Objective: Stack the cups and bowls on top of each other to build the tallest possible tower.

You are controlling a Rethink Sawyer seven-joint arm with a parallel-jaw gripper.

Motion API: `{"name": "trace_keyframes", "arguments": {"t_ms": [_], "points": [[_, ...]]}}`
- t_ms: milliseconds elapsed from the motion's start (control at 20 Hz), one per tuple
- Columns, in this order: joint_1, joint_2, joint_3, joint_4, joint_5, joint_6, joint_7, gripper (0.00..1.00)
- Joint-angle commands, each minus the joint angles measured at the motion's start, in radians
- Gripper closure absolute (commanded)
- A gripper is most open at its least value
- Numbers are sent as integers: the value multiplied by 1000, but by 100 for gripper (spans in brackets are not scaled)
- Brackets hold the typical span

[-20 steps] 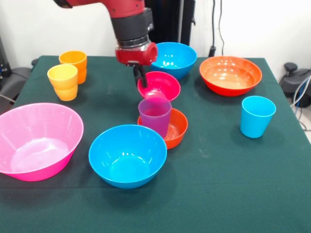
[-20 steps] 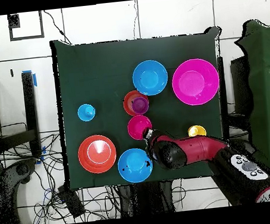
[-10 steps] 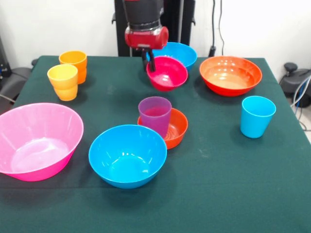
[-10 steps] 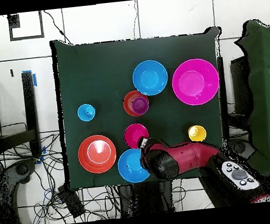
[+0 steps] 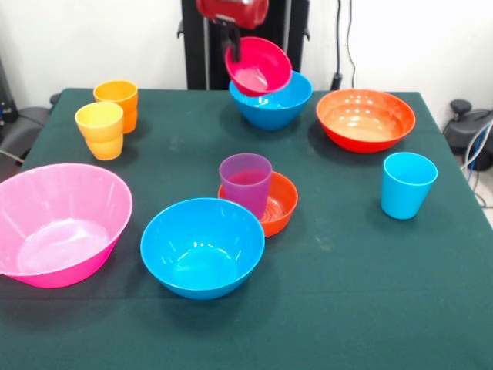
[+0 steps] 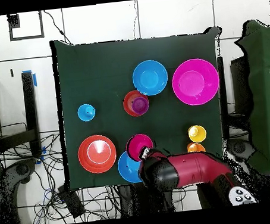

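Claw (image 5: 231,35) pinching rim of small crimson bowl (image 5: 259,67), glossy, tilted, lifted above blue bowl (image 5: 273,104).

Crimson bowl (image 5: 259,65) hangs tilted above a blue bowl (image 5: 273,104); purple cup (image 5: 246,183) stands in small orange bowl (image 5: 279,204).

The surface (image 5: 370,308) is a table with a dark green cloth on it. Behind it, in the front view, is a plain white wall (image 5: 92,38). A tall black post (image 5: 196,46) stands in front of the wall, and thin black cables (image 5: 340,38) hang down beside it. From above, the floor (image 6: 92,25) is white with thin dark lines that make big squares. A bunch of black wires (image 6: 80,197) lies on the floor by one edge of the table. A small blue bit (image 6: 34,77) sits on the floor beside the table.
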Motion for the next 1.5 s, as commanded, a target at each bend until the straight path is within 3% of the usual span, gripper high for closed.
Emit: {"name": "trace_keyframes", "arguments": {"t_ms": [50,150,300,400,500,700,800,1000,1150,1250,1500], "points": [[-45,-141,152,-36,90,118,-148,100],[-48,-123,138,-57,77,116,-127,100],[11,-32,26,-144,-32,83,-31,100],[84,66,-69,-212,-82,26,78,100],[164,164,-147,-275,-69,-30,181,100],[230,279,-183,-347,77,-58,242,100],[254,313,-201,-393,118,-99,251,100],[230,308,-146,-399,209,-143,210,100],[256,307,-163,-427,252,-154,203,100],[257,309,-163,-456,269,-131,169,100],[191,289,-111,-470,295,-45,66,100]]}}
